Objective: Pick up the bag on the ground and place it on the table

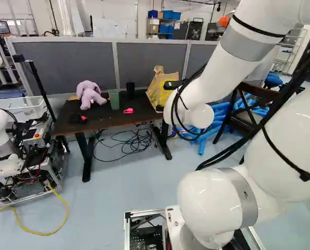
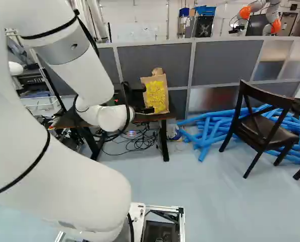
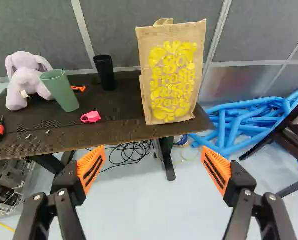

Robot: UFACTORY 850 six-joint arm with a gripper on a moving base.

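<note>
My gripper shows only partly in the right base view, dark beyond the white wrist and in front of the table. The tan bag with yellow print stands upright on the right end of the dark table, its base on the tabletop. In the wrist view the gripper is open, its orange pads wide apart with nothing between them. The bag is ahead of the gripper, beyond the table's near edge, and neither finger touches it. In the left base view the bag is partly covered by the arm.
On the table are a purple plush toy, green cup, black cup and pink item. Black cables lie beneath. Blue tubes and a dark chair stand right; another robot is left. Grey partitions rise behind.
</note>
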